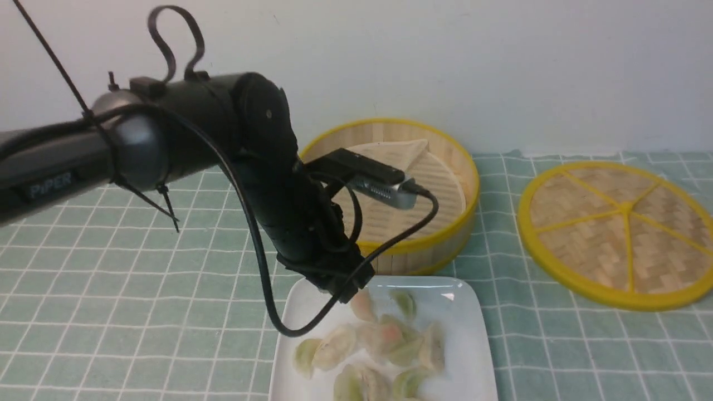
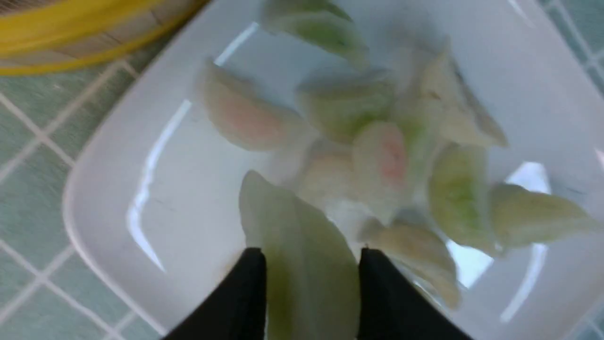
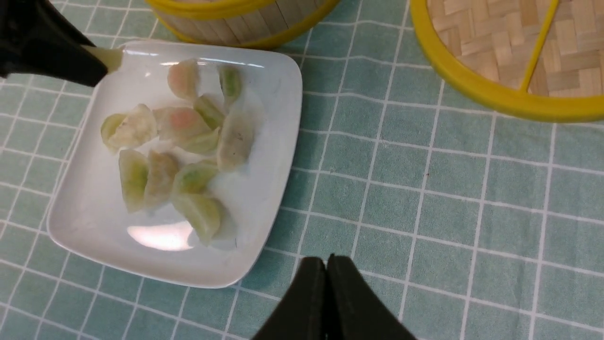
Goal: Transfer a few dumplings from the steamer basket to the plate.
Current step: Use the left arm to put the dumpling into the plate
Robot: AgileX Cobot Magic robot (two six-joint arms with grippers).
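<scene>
My left gripper [image 1: 348, 292] hangs just above the back left corner of the white plate [image 1: 470, 334], shut on a pale green dumpling [image 2: 302, 245] that sticks out between its black fingers [image 2: 245, 293]. Several more dumplings [image 1: 379, 340] lie heaped in the plate's middle [image 3: 184, 151]. Behind the plate stands the steamer basket [image 1: 468, 184]; only a folded whitish liner sheet [image 1: 401, 156] shows in it, and the arm hides its left part. My right gripper [image 3: 325, 259] is shut on nothing, above the checked cloth beside the plate [image 3: 264, 189].
The flat woven yellow-rimmed lid [image 1: 618, 228] lies on the green checked tablecloth [image 1: 111, 278] to the right of the basket. A white wall stands close behind the basket. The left arm and its cable reach across the basket's left side.
</scene>
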